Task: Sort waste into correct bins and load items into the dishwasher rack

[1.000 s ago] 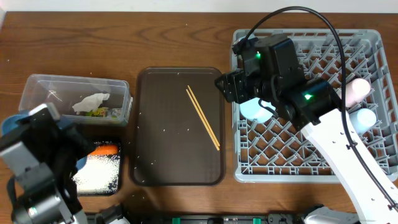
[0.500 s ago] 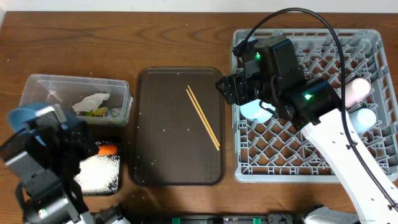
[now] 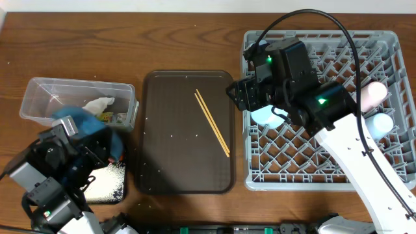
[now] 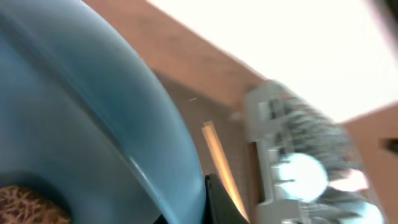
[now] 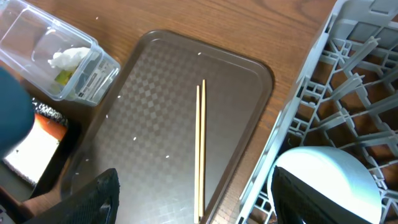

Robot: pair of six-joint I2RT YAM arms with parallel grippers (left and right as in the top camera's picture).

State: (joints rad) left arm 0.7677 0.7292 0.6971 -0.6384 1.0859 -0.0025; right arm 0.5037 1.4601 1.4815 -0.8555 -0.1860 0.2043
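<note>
My left gripper [image 3: 92,147] is shut on the rim of the dark blue plate [image 3: 79,121], which hangs tilted over the black tray [image 3: 109,187] and the near edge of the clear tub [image 3: 39,91]. In the left wrist view the plate [image 4: 93,106] fills the left half of the frame, a dark finger [image 4: 217,200] pressed on its edge and a brownish lump [image 4: 18,205] on it. My right gripper [image 3: 250,95] hangs open over the rack's [image 3: 325,162] left edge, above the pale blue bowl [image 3: 265,116]. The chopsticks [image 3: 212,123] lie on the brown serving tray [image 3: 169,156].
The tub holds a white napkin [image 3: 95,106] and a green wrapper [image 5: 64,78]. Rice [image 3: 107,182] covers the black tray, and a carrot [image 5: 50,127] lies in it. A pink cup [image 3: 372,93] and a pale blue cup [image 3: 379,123] stand at the rack's right side.
My left arm has carried the plate rightward, from the table's left edge to over the black tray and tub. The right arm has stayed put.
</note>
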